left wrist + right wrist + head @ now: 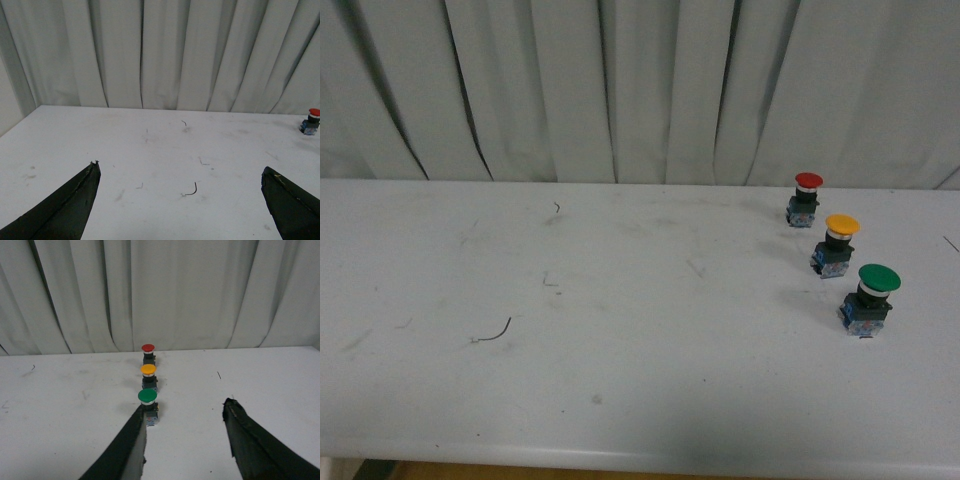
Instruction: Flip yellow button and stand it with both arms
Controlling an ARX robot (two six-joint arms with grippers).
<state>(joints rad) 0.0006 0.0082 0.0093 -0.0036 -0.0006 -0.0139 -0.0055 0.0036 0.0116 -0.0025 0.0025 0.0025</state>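
Front view, yellow button (839, 244): standing cap-up on the white surface (620, 330), far right, middle of a diagonal row.
Front view, neighbours: red button (805, 198) behind it, green button (871, 297) nearer; all three apart, none touching.
Front view, arms: out of sight.
Front view, containers: none to be seen; nothing but the buttons, scuffs and a thin dark wire scrap (496, 333).
Left wrist view, left pincer (180, 195): released, fingers spread wide, holding nothing, hanging over bare surface.
Left wrist view, task thing: not visible; only the red button at the far edge of the picture.
Right wrist view, right pincer (182, 437): released, jaws apart, empty, lined up on the row of buttons.
Right wrist view, spacing: green button well beyond the fingers (131, 445), not touching; yellow button beyond it, red beyond that.
Step in hand: probably the approach, nothing gripped, flipping not begun.
Next move: likely a reach past the green cap to close on the yellow button without knocking its neighbours, left arm brought across to share the turn.
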